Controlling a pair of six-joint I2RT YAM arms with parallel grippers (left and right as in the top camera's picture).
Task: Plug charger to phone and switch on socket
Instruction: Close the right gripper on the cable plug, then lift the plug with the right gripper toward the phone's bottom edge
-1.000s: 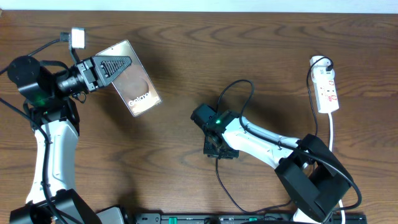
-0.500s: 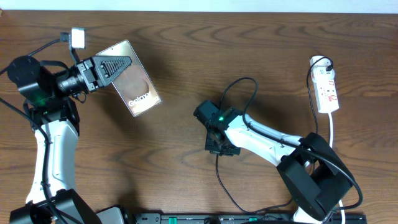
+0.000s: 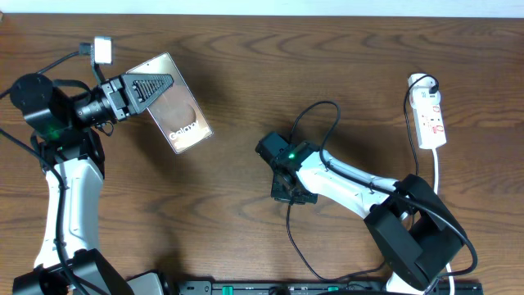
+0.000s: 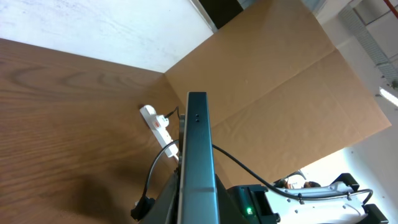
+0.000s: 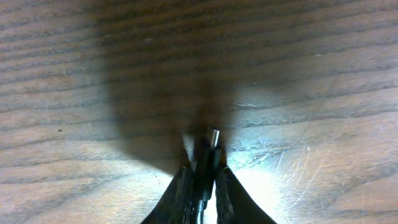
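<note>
The small plug tip of the long thin black charger (image 5: 208,157) is pinched between the narrowly closed right fingers (image 5: 177,196), close over the dark brown wooden bench (image 3: 246,65). Farther back on the left, the flat bronze-brown rectangular phone (image 3: 182,115) lettered "Galaxy" is clamped by one end in the closed left fingers (image 3: 147,86). At the far right, well apart from both, the small white elongated power-strip socket (image 3: 431,121) is laid flat, with a black plug (image 3: 427,82) seated in its far end.
</note>
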